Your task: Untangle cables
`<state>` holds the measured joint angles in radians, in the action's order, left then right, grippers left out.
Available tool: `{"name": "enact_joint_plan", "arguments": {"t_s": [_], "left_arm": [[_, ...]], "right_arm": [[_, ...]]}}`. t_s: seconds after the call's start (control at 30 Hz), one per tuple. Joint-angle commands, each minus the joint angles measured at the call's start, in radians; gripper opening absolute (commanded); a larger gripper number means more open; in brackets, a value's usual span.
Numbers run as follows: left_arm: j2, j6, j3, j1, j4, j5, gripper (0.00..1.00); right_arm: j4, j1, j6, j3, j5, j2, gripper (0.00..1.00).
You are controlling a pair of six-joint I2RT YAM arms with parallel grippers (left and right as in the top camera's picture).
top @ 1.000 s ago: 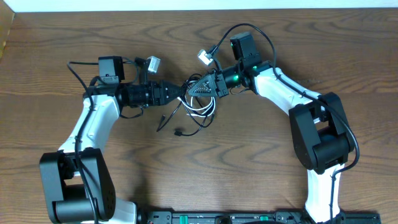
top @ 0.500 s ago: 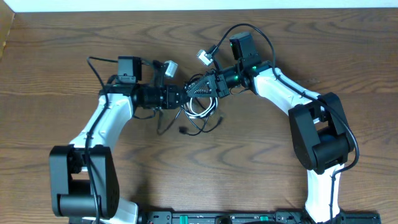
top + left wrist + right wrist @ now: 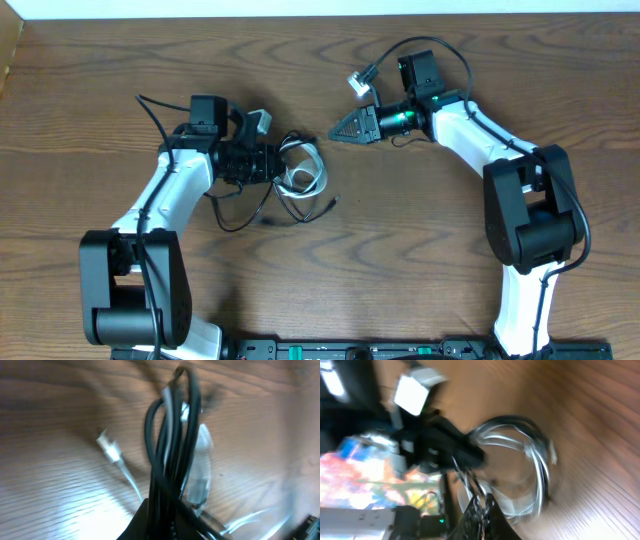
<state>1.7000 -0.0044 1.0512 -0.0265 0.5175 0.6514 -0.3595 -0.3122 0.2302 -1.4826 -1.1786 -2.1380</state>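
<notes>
My left gripper (image 3: 278, 162) is shut on the tangled cables left of the table's centre. In the left wrist view the black cable (image 3: 167, 445) rises in several loops straight out of my closed fingers (image 3: 170, 512). The white cable (image 3: 200, 465) threads through those loops, and its white plug (image 3: 107, 446) lies on the wood to the left. From overhead the white cable (image 3: 300, 180) coils just right of the left gripper, and a black end (image 3: 331, 204) trails toward the front. My right gripper (image 3: 335, 130) is shut, apart from the bundle on its left. The right wrist view shows the coils (image 3: 540, 465) beyond its tips (image 3: 482, 504).
The wooden table (image 3: 400, 260) stretches all round. The arms' own thick black wires arc above each wrist, the left one (image 3: 150, 108) and the right one (image 3: 455, 55). A white connector (image 3: 360, 78) sticks out near the right wrist. The two arm bases stand at the front edge.
My left gripper closed on the cable bundle and holds it slightly left. My right gripper pulled back to the right, away from the bundle, staying shut. The coils spread out a little.
</notes>
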Motion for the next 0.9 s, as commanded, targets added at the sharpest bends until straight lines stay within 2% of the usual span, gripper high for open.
{"name": "enact_joint_plan", "arguments": {"t_s": [0.0,0.1,0.23,0.37,0.5,0.6,0.7,0.87], "left_arm": [[0.013,-0.011,-0.002,0.036,-0.002,-0.060,0.08],[0.003,0.028,-0.002,0.071,-0.002,0.015,0.07],[-0.034,0.225,-0.002,0.105,-0.019,0.340,0.07],[-0.058,0.307,-0.002,0.106,-0.068,0.528,0.07],[-0.060,0.410,-0.002,0.106,-0.124,0.717,0.07],[-0.060,0.447,-0.002,0.106,-0.167,0.806,0.08],[-0.060,0.461,-0.002,0.099,-0.196,0.822,0.07],[-0.060,0.461,-0.002,0.063,-0.207,0.822,0.07]], "right_arm": [[-0.078,0.015,-0.040,-0.015,0.197,0.027,0.01],[-0.116,0.029,-0.062,-0.015,0.236,0.027,0.01],[-0.120,0.043,-0.101,-0.015,0.200,0.031,0.01],[-0.082,0.052,-0.123,-0.015,0.143,0.050,0.01],[0.040,0.077,0.018,-0.015,0.039,0.065,0.17],[0.157,0.104,0.174,-0.015,-0.038,0.066,0.18],[0.233,0.132,0.343,-0.015,-0.057,0.066,0.15],[0.255,0.134,0.373,-0.015,-0.077,0.066,0.11]]}}
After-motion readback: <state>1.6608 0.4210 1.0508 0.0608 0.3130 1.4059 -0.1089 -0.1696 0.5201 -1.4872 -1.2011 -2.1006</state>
